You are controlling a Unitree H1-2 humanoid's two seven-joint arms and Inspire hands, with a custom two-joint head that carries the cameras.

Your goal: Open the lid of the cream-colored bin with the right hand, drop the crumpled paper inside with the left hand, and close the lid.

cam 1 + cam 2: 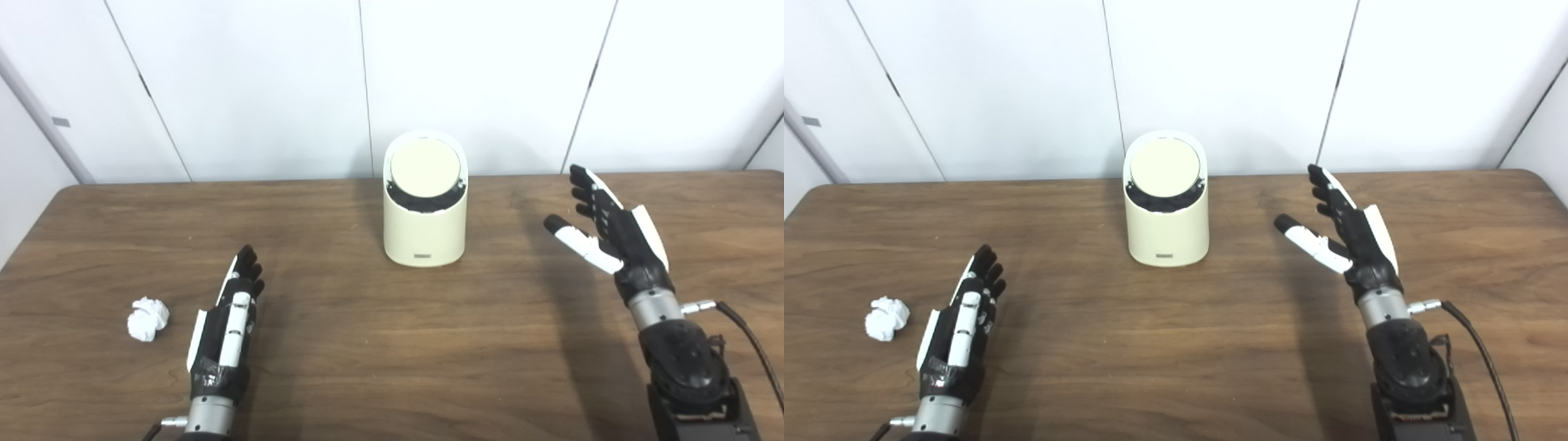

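Bin (424, 229) lidded; paper (147, 318) crumpled left.

Left hand (225, 324) flat, fingers extended, right hand (606, 228) raised, spread

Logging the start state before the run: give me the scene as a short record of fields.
bin: cream-colored bin upright at the table's far middle, round lid shut
paper: crumpled paper lying on the table, apart from and outboard of the left hand
left hand: left hand open, empty, low over the table beside the paper
right hand: right hand open, fingers spread, raised to the right of the bin, not touching it
task progress: nothing done yet
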